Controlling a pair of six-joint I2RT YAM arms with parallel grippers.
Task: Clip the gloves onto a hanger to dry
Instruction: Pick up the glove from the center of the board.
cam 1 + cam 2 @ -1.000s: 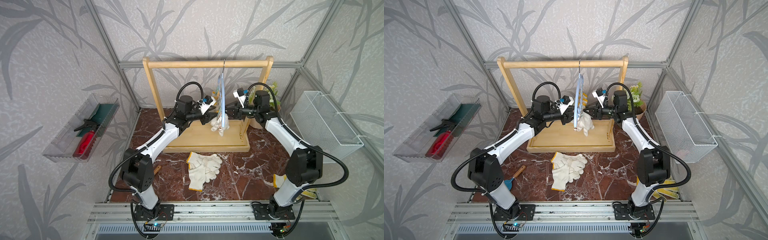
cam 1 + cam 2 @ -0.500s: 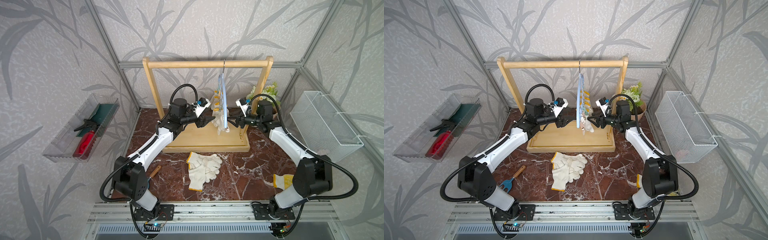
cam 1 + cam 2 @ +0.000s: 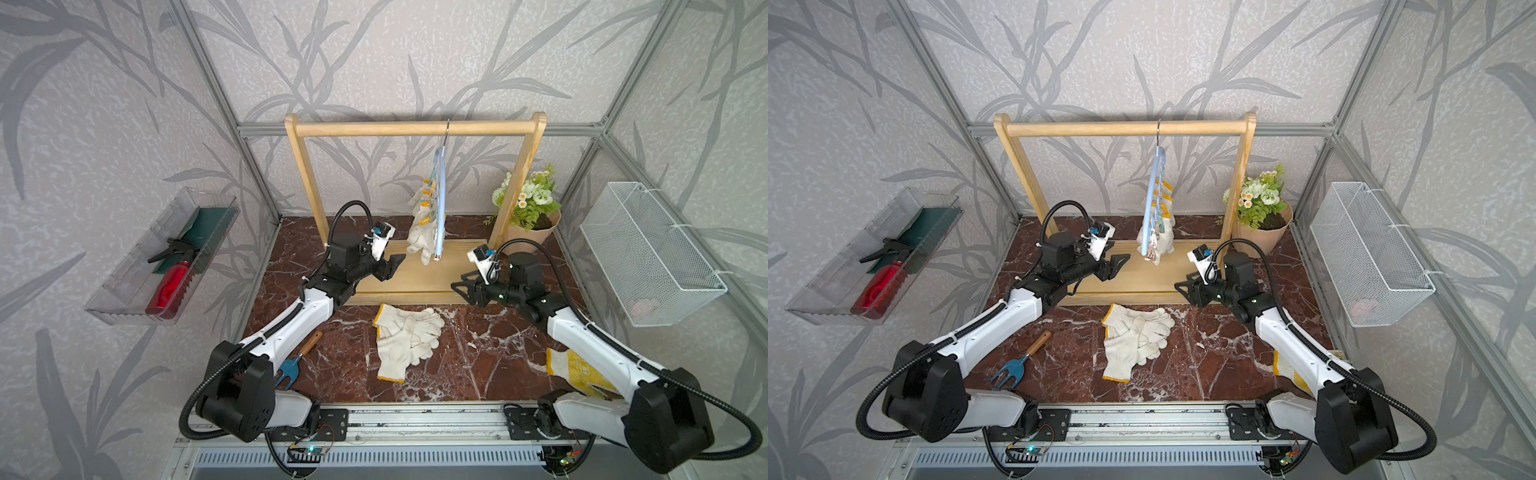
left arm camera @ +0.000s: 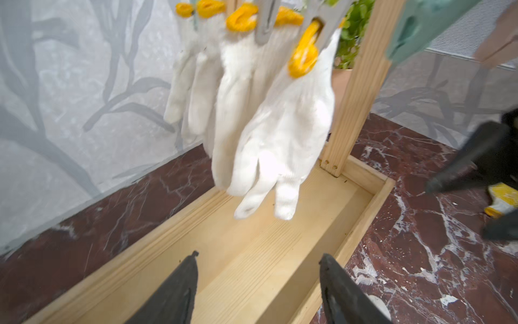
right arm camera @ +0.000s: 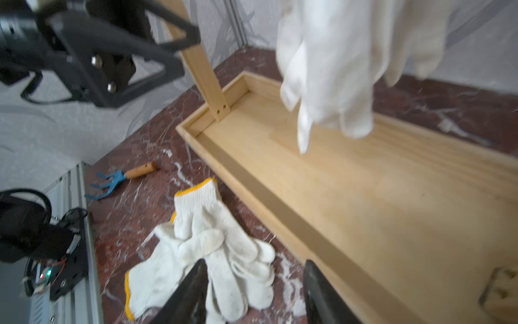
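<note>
White gloves (image 3: 420,243) hang from the clip hanger (image 3: 441,195) to dry. The left gripper (image 3: 395,266) and right gripper (image 3: 459,289) are wide and empty, maybe ready for the glove pile (image 3: 405,338).

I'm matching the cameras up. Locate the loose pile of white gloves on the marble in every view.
Both top views: the glove pile lies mid-table, just in front of the wooden rack base.
Left wrist: not in it.
Right wrist: glove pile beside that base.
Shared landmark: the rack base.
</note>
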